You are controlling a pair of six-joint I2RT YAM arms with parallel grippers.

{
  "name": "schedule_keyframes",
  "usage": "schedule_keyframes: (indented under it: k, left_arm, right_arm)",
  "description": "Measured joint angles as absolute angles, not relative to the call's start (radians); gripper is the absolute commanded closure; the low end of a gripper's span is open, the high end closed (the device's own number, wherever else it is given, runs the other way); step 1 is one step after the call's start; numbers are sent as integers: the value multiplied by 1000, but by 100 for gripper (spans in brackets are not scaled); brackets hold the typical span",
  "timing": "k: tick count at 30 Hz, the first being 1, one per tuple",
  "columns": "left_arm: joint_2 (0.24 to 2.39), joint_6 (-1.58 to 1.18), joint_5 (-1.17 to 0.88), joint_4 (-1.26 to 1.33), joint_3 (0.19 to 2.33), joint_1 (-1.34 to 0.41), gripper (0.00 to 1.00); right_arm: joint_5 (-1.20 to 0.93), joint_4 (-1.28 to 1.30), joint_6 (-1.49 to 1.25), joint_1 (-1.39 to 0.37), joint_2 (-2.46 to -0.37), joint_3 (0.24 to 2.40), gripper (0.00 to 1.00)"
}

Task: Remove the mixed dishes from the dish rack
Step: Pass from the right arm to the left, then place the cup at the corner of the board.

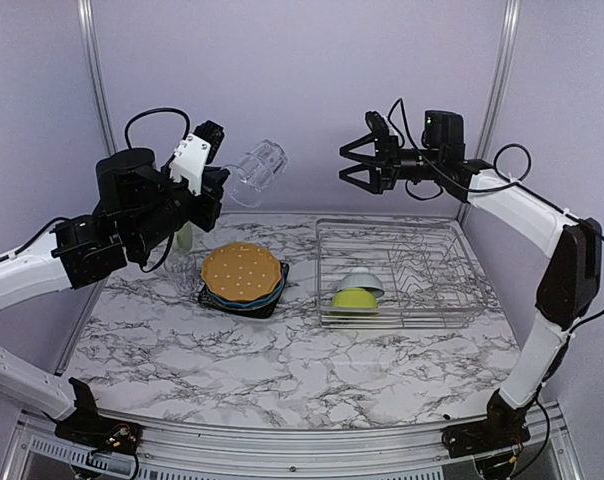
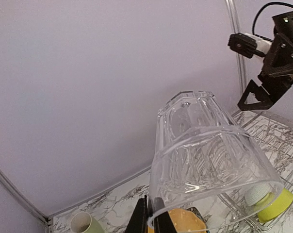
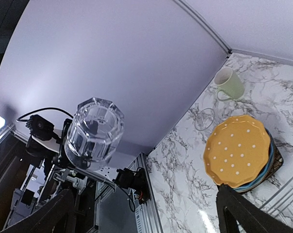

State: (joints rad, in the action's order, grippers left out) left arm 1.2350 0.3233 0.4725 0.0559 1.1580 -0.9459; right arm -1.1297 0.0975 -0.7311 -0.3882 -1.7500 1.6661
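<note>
my left fingers (image 2: 150, 221) are pinched shut on the rim of the clear glass (image 2: 209, 165). the glass is up in the air, high over the left back part of the worktop (image 1: 282, 370). it is tipped on its side. its thick bottom points up and away from the arm, and its open mouth points back at the fingers. the left wrist view shows the rim squeezed between the two fingers.

my right fingers (image 1: 348, 165) are spread wide apart and hold nothing. they hang in the air above the back left corner of the dish rack (image 1: 402, 222) and point toward the glass, well apart from it.

the dish rack sits on the right half of the worktop. two things are in it, near its front left corner: the lime green bowl (image 1: 354, 298), and the small white bowl (image 1: 363, 281) just behind it. both are tipped up on edge. i cannot tell if they touch.

left of the rack there is a stack on the worktop. the orange dotted plate (image 1: 242, 271) is on top, the blue plate (image 1: 266, 300) is under it, and the dark square plate (image 1: 208, 296) is at the bottom.

the pale green mug (image 3: 230, 83) is on the worktop near the back wall, left of the stack. my left arm partly hides it in the top view.
</note>
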Motion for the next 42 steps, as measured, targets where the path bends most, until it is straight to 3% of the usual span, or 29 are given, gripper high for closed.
schedule_keyframes:
  k: [10,20,28,42]
  left_arm:
    - [1234,-164,555,-350,1367,-652,100]
    - [1270,-503,371,-641,1427,-317,100]
    - [1345,-652,183,-754,1409,-150,100]
    - [1570,-750,17,-821,1286,-8,100]
  right_arm:
    - [-997,214,-607,-318,-1752,1675,2]
    - [-967,274,-537,-305,-1789,1692,2]
    - [-932,339,-484,-305,-1812,1703,2]
    - [-859,478,-371,-305,-1812,1703,2]
